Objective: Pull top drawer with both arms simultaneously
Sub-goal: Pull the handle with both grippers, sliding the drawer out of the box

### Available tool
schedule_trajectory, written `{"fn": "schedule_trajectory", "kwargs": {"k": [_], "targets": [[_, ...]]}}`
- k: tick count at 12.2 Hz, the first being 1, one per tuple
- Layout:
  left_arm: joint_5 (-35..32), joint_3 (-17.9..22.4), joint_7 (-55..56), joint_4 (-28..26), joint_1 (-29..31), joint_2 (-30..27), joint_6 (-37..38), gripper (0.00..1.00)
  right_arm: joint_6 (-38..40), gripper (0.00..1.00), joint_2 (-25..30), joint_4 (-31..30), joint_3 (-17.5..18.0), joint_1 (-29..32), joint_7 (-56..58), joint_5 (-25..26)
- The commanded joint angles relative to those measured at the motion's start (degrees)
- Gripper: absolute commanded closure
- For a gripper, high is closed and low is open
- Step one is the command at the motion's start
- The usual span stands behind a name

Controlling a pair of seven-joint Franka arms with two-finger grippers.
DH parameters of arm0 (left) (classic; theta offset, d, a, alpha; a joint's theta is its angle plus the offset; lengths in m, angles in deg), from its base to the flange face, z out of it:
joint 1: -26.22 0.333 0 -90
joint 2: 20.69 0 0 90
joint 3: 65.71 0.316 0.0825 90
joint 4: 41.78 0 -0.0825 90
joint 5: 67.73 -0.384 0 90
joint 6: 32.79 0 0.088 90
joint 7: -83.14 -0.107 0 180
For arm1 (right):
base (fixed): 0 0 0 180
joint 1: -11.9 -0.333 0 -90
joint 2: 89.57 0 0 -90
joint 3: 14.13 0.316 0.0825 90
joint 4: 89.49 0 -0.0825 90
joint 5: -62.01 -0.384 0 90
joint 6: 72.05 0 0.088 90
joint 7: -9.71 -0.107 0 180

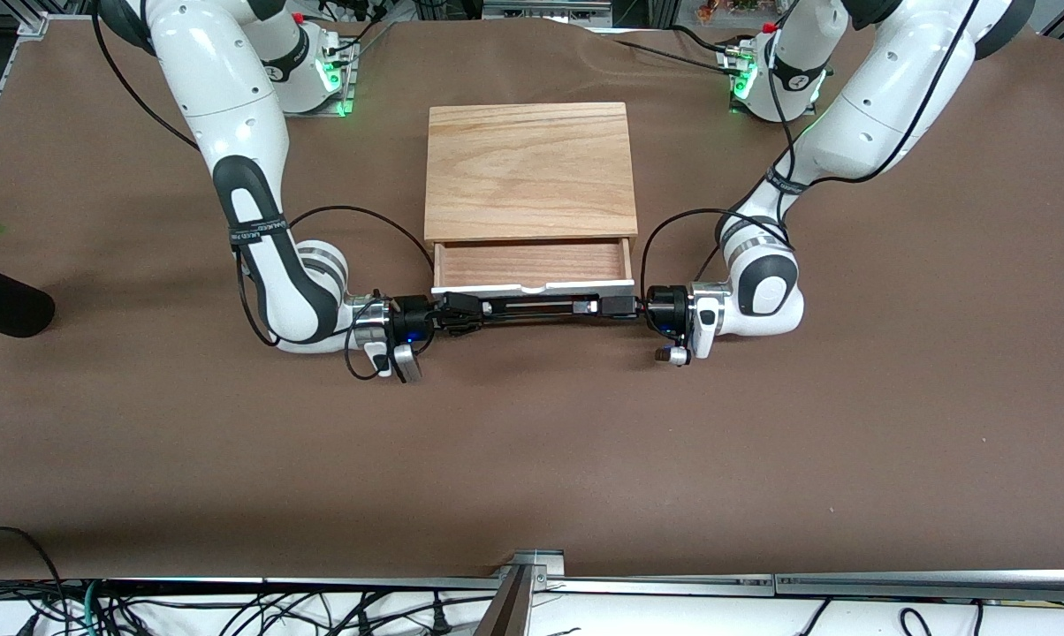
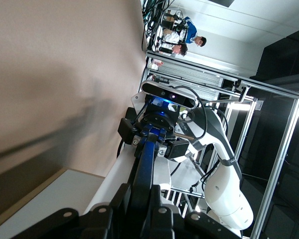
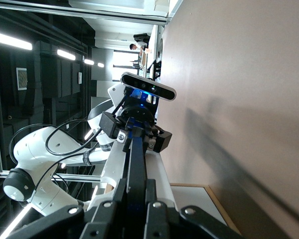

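— Where does the top drawer (image 1: 532, 265) stand?

— It is pulled partway out of the light-wood box (image 1: 528, 170), toward the camera-side edge of the table (image 1: 532, 459). Its reddish-tan inside shows between the box's front edge and the white front panel. The box itself sits midway between the two arms' ends of the table, closer to the edge where the bases stand.

— And the handle?

— The thin black bar handle (image 1: 532, 306) runs along the white panel's front, and both grippers are on it, one at each end.

— How are they set?

— The right gripper (image 1: 467, 311) is clamped on the end of the bar toward the right arm's side; the left gripper (image 1: 616, 306) is clamped on the other end. The wrist views confirm it: in each, the bar runs straight from that gripper's fingers to the other gripper (image 2: 157, 130) (image 3: 134, 132), which pinches it.

— What pose do the arms hold?

— The right arm (image 1: 231, 132) comes down from its base, bends sharply at the elbow low over the table, and its wrist lies level, pointing along the bar. The left arm (image 1: 850, 124) mirrors it, forearm sloping down to a bent wrist (image 1: 762, 296) that points level toward the drawer. Black cables loop from each wrist.
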Motion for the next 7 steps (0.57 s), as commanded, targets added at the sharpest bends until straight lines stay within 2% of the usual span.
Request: {"fn": "schedule_trajectory", "kwargs": {"k": [1, 6, 7], "targets": [[-1.9, 1.6, 6.6, 1.4, -0.8, -0.1, 2.6, 1.00, -1.6, 1.00, -2.0, 5.2, -1.7, 2.3, -2.4, -1.5], [-1.8, 3.2, 7.7, 3.3, -1.9, 0.7, 2.6, 1.00, -1.7, 1.00, -5.6, 9.6, -3.1, 2.5, -3.6, -1.5], [-1.8, 3.5, 7.3, 2.9, -1.9, 0.7, 2.6, 0.87, -1.7, 1.00, -5.7, 9.7, -3.2, 2.5, -3.9, -1.4]]}}
